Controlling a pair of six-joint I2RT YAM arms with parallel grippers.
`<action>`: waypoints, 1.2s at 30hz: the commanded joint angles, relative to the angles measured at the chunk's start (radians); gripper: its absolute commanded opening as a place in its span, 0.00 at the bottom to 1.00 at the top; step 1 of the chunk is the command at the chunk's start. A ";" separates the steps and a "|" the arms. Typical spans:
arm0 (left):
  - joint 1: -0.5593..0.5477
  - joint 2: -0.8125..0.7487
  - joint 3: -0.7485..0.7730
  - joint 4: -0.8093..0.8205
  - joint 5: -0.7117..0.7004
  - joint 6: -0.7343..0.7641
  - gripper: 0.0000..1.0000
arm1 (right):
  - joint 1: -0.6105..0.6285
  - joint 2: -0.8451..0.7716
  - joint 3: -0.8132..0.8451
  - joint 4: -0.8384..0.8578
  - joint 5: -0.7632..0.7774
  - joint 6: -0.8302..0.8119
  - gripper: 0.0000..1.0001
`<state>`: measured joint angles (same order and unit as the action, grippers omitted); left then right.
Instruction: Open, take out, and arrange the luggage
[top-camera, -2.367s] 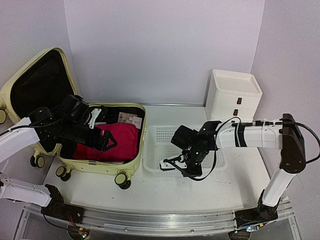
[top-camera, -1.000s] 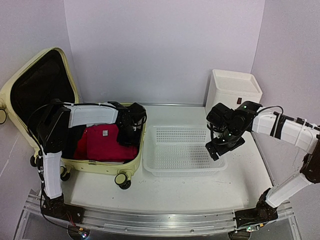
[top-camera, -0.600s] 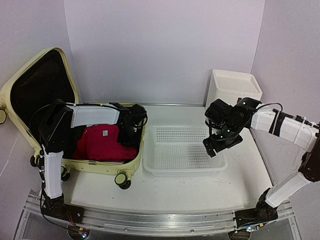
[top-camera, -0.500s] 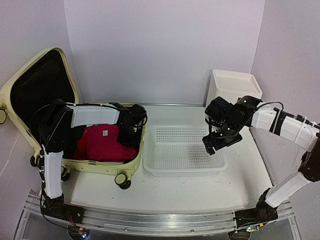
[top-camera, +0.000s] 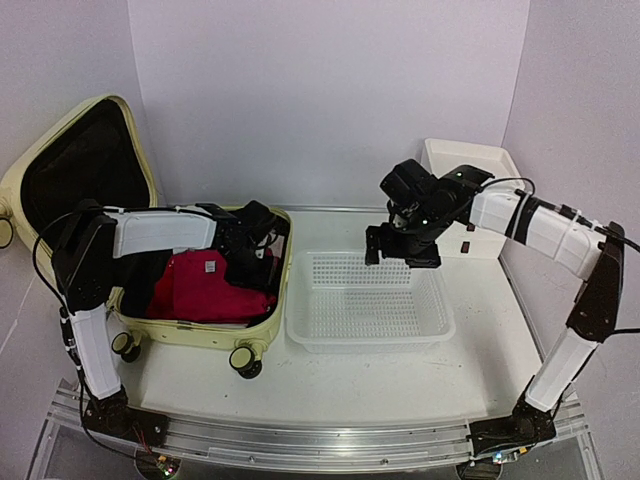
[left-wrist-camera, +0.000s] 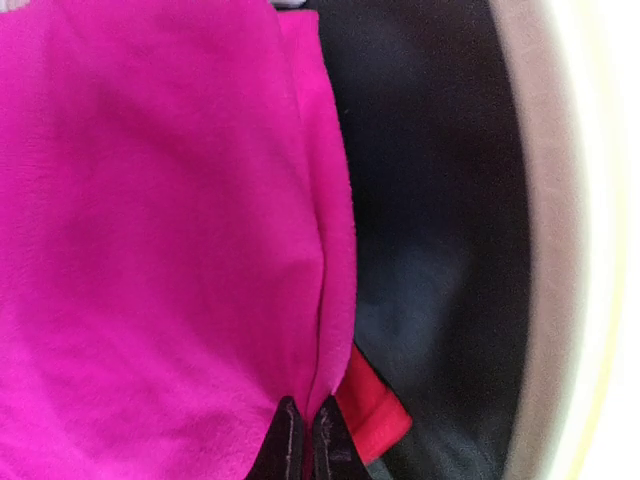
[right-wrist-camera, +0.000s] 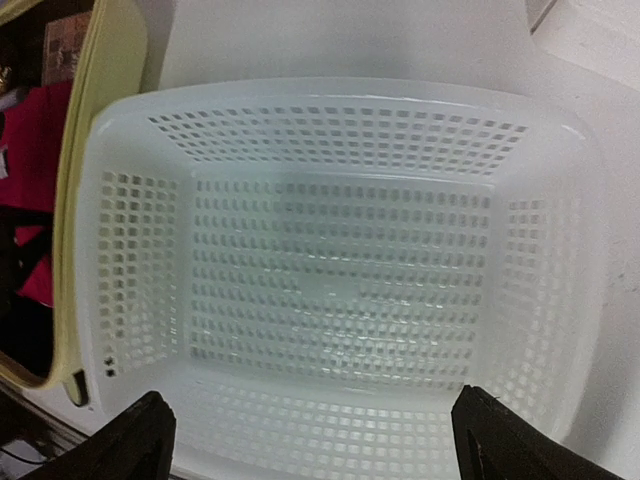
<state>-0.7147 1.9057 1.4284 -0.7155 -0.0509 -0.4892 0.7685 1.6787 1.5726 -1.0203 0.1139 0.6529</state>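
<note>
1. The luggage (top-camera: 195, 334) is located at the left end of the desk (top-camera: 350, 385). Its lid (top-camera: 80, 165) is swung open and stands up at the rear left, with the black lining exposed.
2. The lower shell lies flat, opening upward, with its wheels (top-camera: 245, 360) at the near edge. A pink garment (top-camera: 205, 290) is packed inside it.
3. The left gripper (top-camera: 243, 268) is reached down into the lower shell, at the right-hand part of the compartment, close to the shell's right wall.
4. In the left wrist view, the left gripper (left-wrist-camera: 305, 445) is seen clenched, its two fingertips pressed together at a fold along the edge of the pink garment (left-wrist-camera: 150, 250). Cloth is very likely caught between the tips.
5. A red edge of cloth (left-wrist-camera: 375, 410) shows just beside the tips, over the black lining.
6. A white mesh basket (top-camera: 365, 343) stands just beside the luggage, on its right.
7. The right gripper (top-camera: 400, 255) is held above the far side of the basket, well apart from the luggage.
8. In the right wrist view, the right gripper (right-wrist-camera: 320, 440) is seen spread wide, with nothing between its fingers; the basket (right-wrist-camera: 330, 90) lies below it, and the pale rim of the luggage is visible at the left edge.
9. A white drawer box (top-camera: 490, 170) stands at the rear right of the desk.
</note>
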 joint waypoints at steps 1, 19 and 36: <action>0.026 -0.120 -0.047 0.082 0.104 0.031 0.00 | 0.005 0.097 0.116 0.198 -0.166 0.238 0.98; 0.092 -0.364 -0.204 0.129 0.246 0.140 0.00 | 0.115 0.573 0.567 0.469 -0.284 0.584 0.79; 0.097 -0.395 -0.218 0.122 0.281 0.199 0.00 | 0.165 0.773 0.723 0.499 -0.161 0.884 0.67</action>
<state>-0.6216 1.5696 1.2091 -0.6102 0.2070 -0.3145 0.9165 2.4081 2.2234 -0.5629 -0.0902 1.4265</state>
